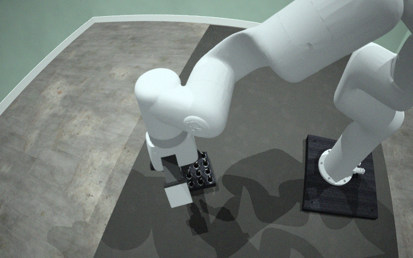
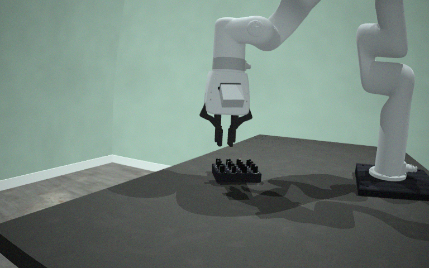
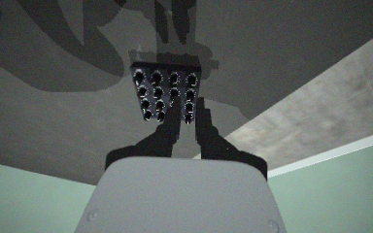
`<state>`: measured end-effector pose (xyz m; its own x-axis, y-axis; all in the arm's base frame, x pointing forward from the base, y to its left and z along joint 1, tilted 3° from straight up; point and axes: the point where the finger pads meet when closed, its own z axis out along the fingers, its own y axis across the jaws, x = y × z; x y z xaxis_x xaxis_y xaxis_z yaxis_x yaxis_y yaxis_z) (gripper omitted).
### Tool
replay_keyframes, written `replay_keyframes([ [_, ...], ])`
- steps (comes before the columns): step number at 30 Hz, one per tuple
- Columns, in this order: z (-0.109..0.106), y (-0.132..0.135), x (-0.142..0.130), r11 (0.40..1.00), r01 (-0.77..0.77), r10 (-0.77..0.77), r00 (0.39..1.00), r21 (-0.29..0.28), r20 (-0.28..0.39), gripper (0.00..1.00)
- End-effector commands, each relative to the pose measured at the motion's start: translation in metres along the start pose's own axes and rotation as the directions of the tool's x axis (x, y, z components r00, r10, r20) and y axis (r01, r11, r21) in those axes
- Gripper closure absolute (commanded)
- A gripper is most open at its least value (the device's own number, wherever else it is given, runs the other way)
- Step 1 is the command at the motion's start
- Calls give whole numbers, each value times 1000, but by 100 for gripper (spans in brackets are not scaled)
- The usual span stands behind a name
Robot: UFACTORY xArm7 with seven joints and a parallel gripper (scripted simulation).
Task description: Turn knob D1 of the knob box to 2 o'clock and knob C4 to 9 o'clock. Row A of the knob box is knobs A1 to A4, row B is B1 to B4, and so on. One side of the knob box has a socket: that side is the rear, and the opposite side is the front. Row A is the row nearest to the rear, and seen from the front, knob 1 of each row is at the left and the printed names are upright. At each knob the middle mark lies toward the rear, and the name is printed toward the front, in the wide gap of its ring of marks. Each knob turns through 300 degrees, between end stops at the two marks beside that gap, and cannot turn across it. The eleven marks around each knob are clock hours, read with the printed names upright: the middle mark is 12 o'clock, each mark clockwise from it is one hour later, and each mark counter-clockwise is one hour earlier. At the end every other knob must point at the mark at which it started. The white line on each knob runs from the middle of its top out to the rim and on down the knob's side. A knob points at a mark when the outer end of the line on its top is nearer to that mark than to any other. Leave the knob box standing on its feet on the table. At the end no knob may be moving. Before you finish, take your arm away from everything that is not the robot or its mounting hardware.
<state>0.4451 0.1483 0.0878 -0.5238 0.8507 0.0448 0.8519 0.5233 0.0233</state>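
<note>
The black knob box (image 2: 236, 172) stands on its feet on the dark table, with four rows of small black knobs. In the top view the knob box (image 1: 200, 170) is partly hidden under my wrist, and my fingers are hidden there. My gripper (image 2: 224, 143) hangs well above the box's left part, fingers pointing straight down. The fingers stand a narrow gap apart with nothing between them. In the wrist view the fingertips overlap the near rows of the box (image 3: 166, 94), hiding some knobs. The printed names and the knob lines are too small to read.
My arm's black base plate (image 2: 390, 185) sits on the table to the right of the box, also shown in the top view (image 1: 339, 178). The table edge runs a short way left of the box, with the wooden floor (image 1: 61, 106) beyond it.
</note>
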Motion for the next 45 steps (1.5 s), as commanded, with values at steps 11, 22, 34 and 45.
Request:
replay_keyframes([
  [11, 8, 2, 0, 1000, -1, 1, 1000, -4, 0, 81],
  [22, 20, 3, 0, 1000, -1, 1, 1000, -4, 0, 81],
  [34, 35, 3, 0, 1000, 0, 0, 1000, -4, 0, 81],
  [45, 42, 4, 0, 1000, 0, 0, 1000, -4, 0, 81],
])
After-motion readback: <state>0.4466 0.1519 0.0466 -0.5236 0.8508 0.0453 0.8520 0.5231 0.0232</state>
